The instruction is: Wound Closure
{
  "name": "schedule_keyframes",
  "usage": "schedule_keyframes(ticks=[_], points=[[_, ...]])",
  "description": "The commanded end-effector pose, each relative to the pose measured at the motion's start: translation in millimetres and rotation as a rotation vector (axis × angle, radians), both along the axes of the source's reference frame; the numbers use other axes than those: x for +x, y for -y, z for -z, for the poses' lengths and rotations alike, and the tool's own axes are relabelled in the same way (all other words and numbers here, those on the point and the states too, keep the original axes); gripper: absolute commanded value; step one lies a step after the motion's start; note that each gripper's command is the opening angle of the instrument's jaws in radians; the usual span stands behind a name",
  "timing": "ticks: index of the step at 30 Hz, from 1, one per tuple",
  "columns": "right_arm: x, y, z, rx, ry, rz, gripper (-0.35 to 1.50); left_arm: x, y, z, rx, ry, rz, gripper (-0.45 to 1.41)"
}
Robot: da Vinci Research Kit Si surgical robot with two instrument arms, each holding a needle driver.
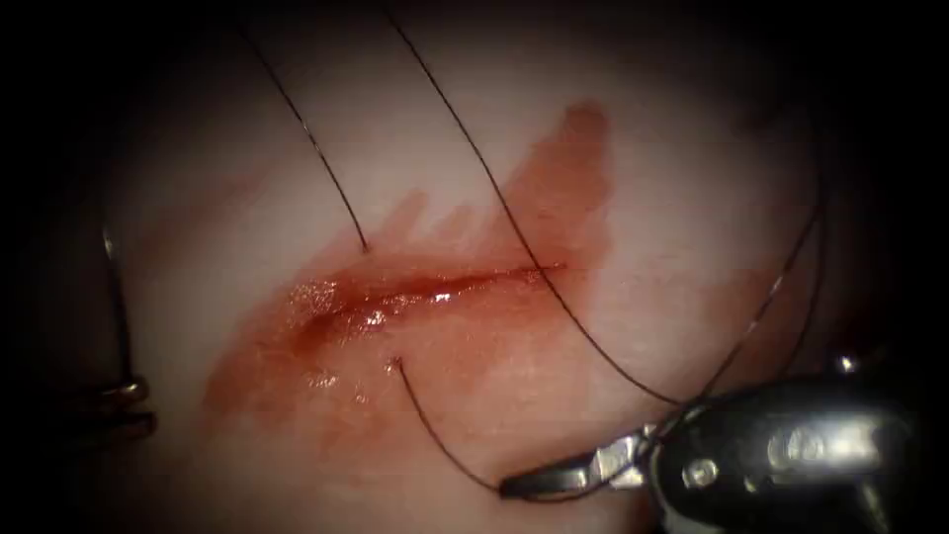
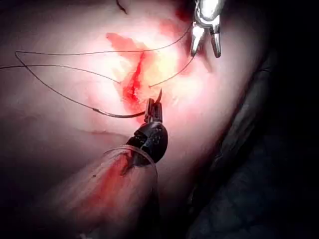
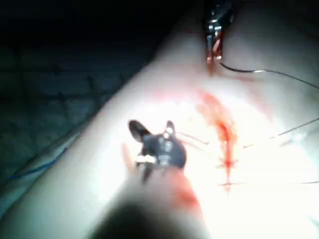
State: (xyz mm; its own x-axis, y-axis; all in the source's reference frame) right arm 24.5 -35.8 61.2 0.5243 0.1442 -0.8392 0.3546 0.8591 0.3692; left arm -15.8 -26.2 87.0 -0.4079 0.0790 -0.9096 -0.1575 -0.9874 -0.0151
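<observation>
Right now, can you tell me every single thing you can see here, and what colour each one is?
tissue: one piece, pale pink, under everything.
cut: one, wet dark red, middle of the tissue.
red fluid: one smear, red-orange, around the cut and spreading up to its right.
thread: several dark strands, crossing the cut and going into the tissue on either side of it.
needle: one, dark and curved, left of the cut, not in the tissue.
left end effector: one, dark metal, left of the cut, shut on the needle nearer its point.
right end effector: one, shiny metal, right of the cut, jaws open, thread running up to it.
</observation>
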Motion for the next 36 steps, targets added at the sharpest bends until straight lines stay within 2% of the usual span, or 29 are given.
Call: schedule_keyframes(ticks=[1,6,9,13,18,21,23,25,26,30,36], points=[[0.4,-0.5,-2.1,-0.017,0.027,-0.05,1.1,-0.6,0.5,-0.6,0.002,0.002,-0.001,-0.45],[1.9,-0.5,-5.6,-0.043,0.07,-0.13,1.15,-0.6,0.5,-0.6,0.002,0.002,-0.001,-0.45],[3.8,0.2,-7.7,-0.045,0.091,-0.148,1.2,-0.6,0.5,-0.6,0.002,0.002,-0.001,-0.45],[5.9,0.2,-8.5,-0.05,0.102,-0.161,0.98,-0.6,0.5,-0.6,0.002,0.002,-0.001,-0.45],[8.1,-0.1,-10.2,-0.066,0.117,-0.185,0.88,-0.6,0.5,-0.6,0.002,0.002,-0.001,-0.45],[8.5,0.2,-11.3,-0.075,0.121,-0.188,0.86,-0.6,0.5,-0.6,0.002,0.002,-0.001,-0.45],[8.6,0.3,-11.9,-0.08,0.123,-0.188,0.74,-0.6,0.5,-0.6,0.002,0.002,-0.001,-0.45],[8.5,0.1,-12.2,-0.081,0.125,-0.191,0.41,-0.6,0.5,-0.6,0.002,0.002,-0.001,-0.45],[8.2,-0.2,-12.2,-0.082,0.126,-0.195,-0.35,-0.6,0.5,-0.6,0.002,0.002,-0.001,-0.45],[7.7,-0.5,-11.5,-0.055,0.114,-0.164,-0.35,-0.6,0.5,-0.6,0.002,0.002,-0.001,-0.45],[7.0,-0.1,-8.9,-0.023,0.101,-0.126,-0.35,-0.6,0.5,-0.6,0.002,0.002,-0.001,-0.45]])
